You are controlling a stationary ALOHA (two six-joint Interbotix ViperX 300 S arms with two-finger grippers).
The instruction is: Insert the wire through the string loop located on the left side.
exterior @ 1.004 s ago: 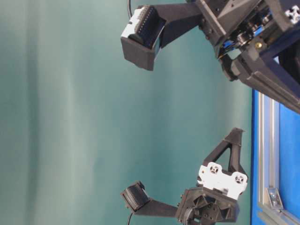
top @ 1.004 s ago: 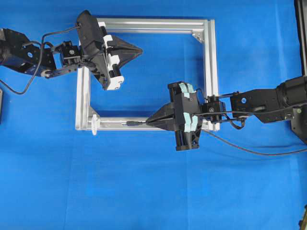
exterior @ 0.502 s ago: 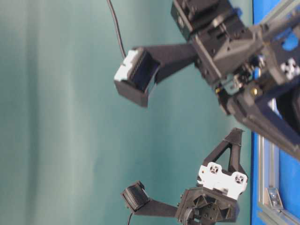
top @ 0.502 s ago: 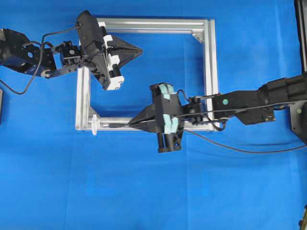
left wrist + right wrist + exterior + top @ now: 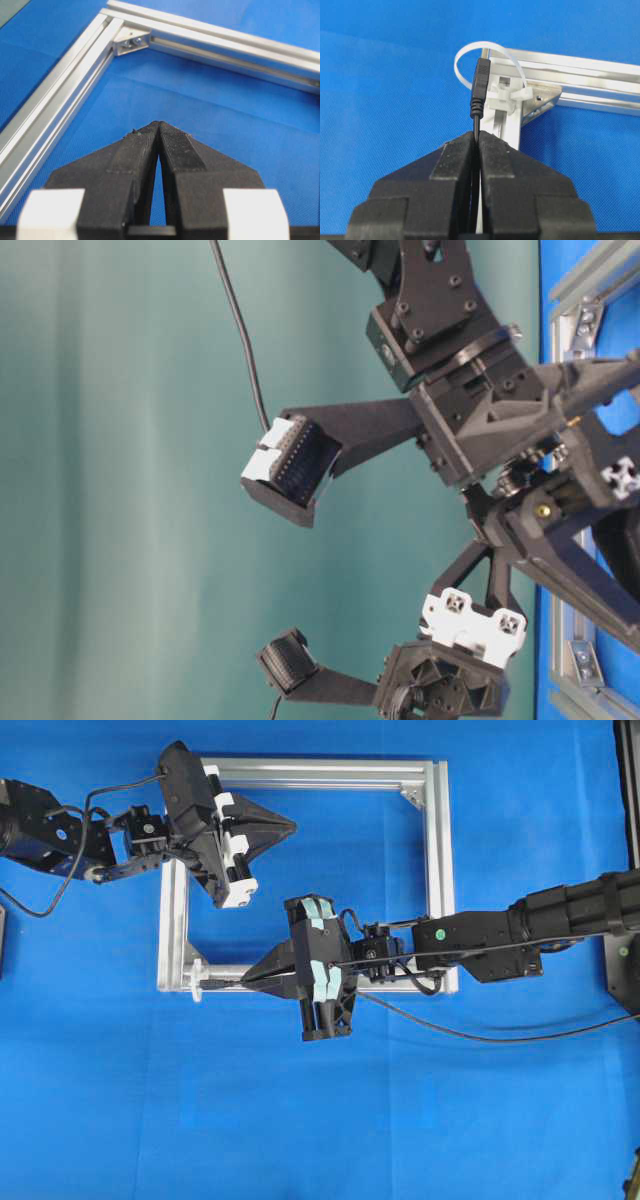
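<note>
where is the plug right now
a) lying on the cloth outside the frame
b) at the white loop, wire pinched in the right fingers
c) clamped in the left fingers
b: in the right wrist view the plug stands at the loop, with the wire pinched by the right fingers.

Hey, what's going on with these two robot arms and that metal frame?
The right hand is shut on a thin black wire and has brought its plug up to the small white string loop fixed at the corner of the aluminium frame. In the wrist view the plug tip sits at the loop's opening; whether it has entered is hard to tell. The left hand, shut and holding nothing, hovers above the frame's far left corner.
</note>
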